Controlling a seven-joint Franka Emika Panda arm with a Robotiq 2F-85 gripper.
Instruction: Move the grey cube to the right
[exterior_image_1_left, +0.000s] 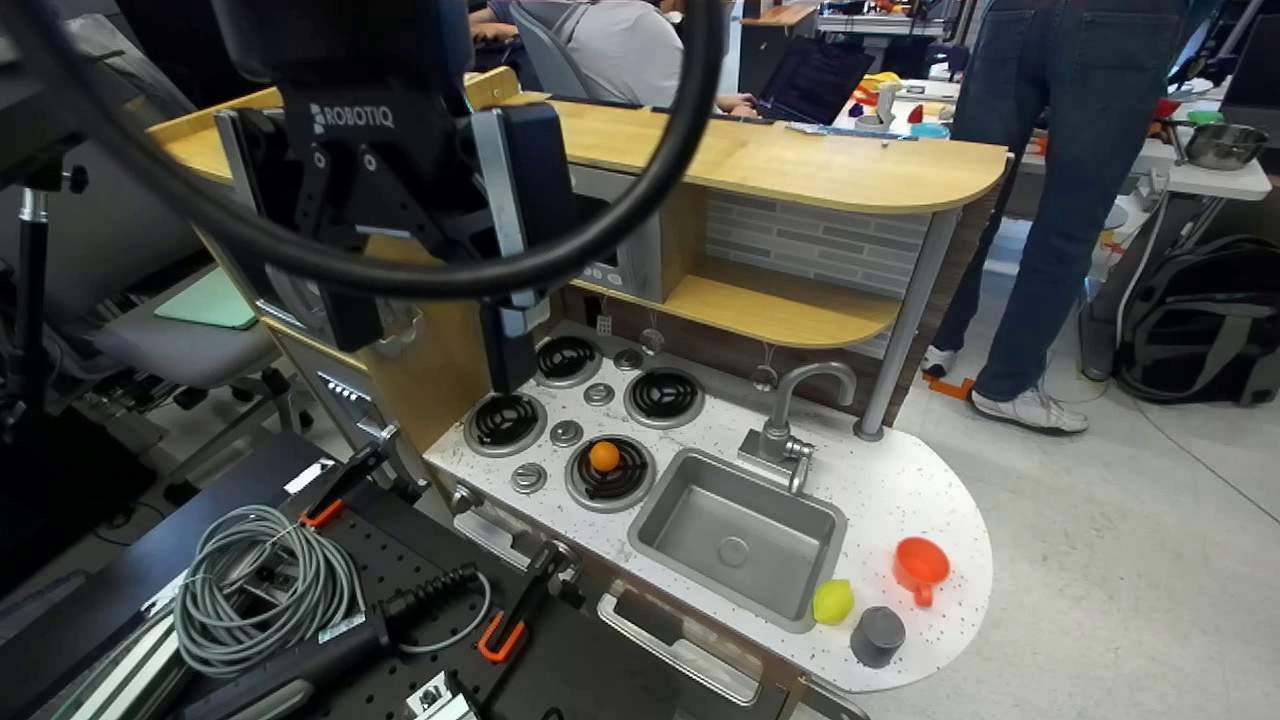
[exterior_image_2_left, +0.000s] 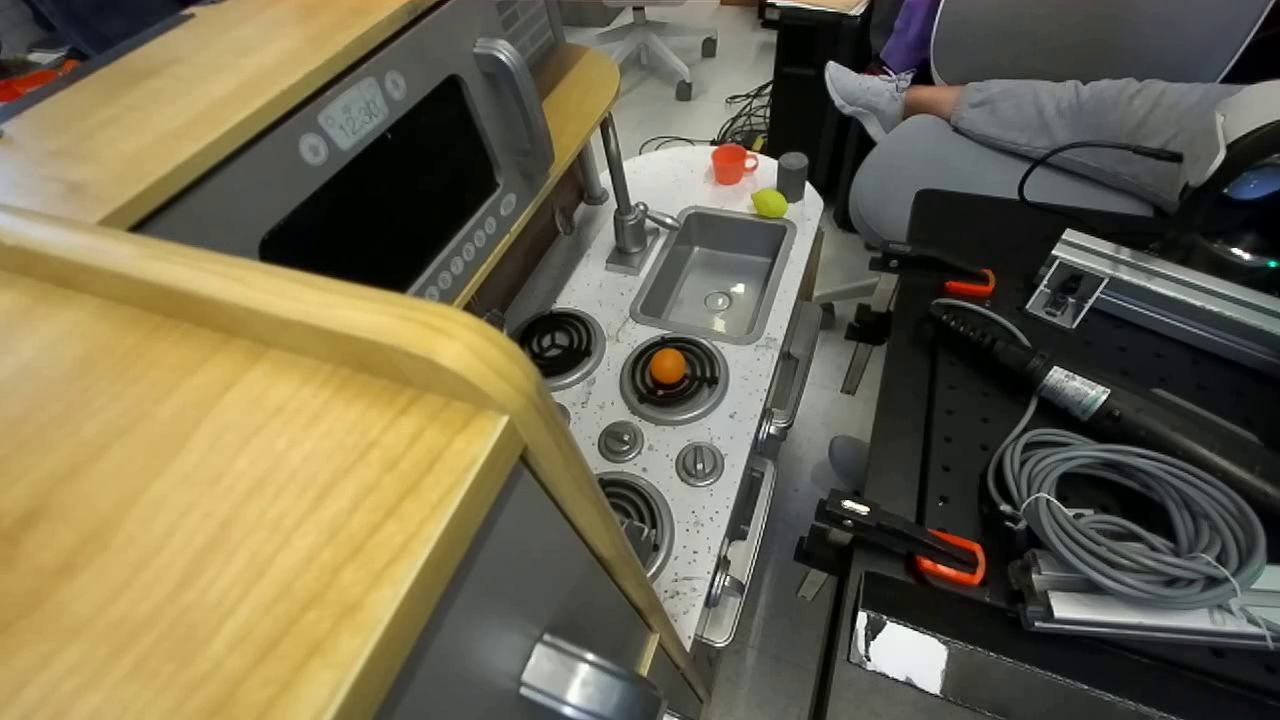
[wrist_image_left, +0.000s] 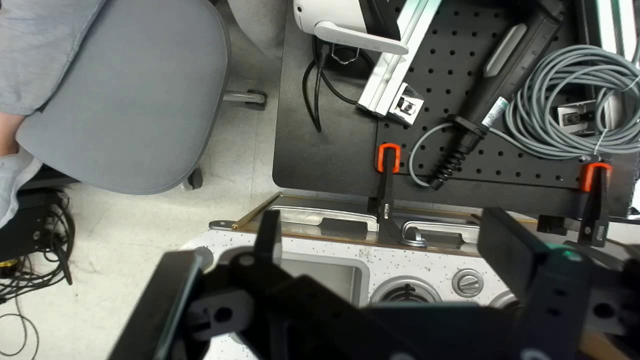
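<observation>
The grey cube is a small dull grey block, rather rounded, on the white counter near its rounded end. It stands beside a yellow-green lemon-like ball and a red-orange cup. The cube also shows in an exterior view, behind the ball. In the wrist view a grey rounded thing shows partly behind the gripper, perhaps the cube. My gripper is open and empty, high above the stove end, well away from the cube. In the wrist view its fingers are wide apart.
A grey sink with a faucet lies between the stove and the cube. An orange ball sits on a burner. A wooden shelf stands along the back. A black table with coiled cable and clamps adjoins.
</observation>
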